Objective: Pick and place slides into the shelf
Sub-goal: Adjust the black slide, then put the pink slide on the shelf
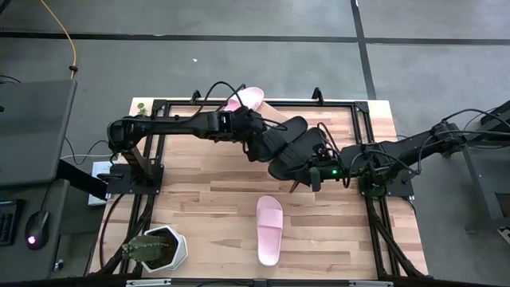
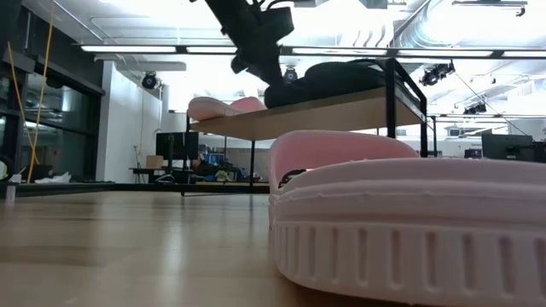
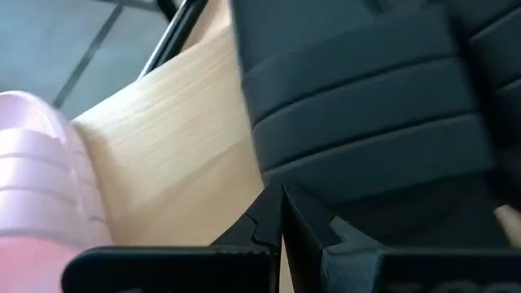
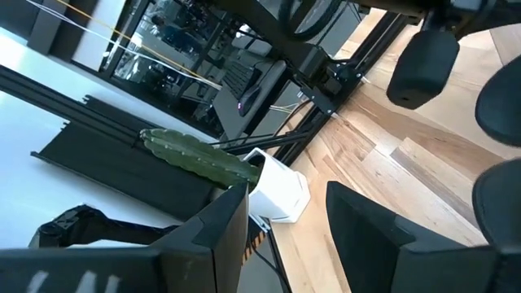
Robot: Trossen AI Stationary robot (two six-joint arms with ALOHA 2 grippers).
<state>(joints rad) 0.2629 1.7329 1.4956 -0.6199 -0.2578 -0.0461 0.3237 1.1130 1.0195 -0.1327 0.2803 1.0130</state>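
Table [image 1: 215, 199] filling the middle of the high view, pale wood, arms entering from left and right. Shelf [image 1: 351, 119] along the upper middle, slanted board on a black frame; in the low view seen edge-on at upper centre.

Slides next: two black [image 1: 291, 147] side by side at centre, on the shelf, overlapping slightly; one pink [image 1: 247, 99] at top centre, also on the shelf; one pink [image 1: 269, 229] lying lower centre on the table, well apart from the rest (looming huge at lower right of the low view). So three seemingly shelved, one left.

Plant pot [image 1: 163, 247] at lower left, out of the way.

Left gripper [image 3: 281, 213] at upper centre, by the nearer black slide, fingers pressed together on nothing, tips just beside the strap. Right gripper [image 4: 285, 224] at centre right beside the other black slide, fingers spread, empty.

Likely step: nudging the black pair square on the board. Best done with gentle pushes along the slope, not against the pink neighbour; then back off cleanly before reaching down for the last pink slide, gripping across its strap
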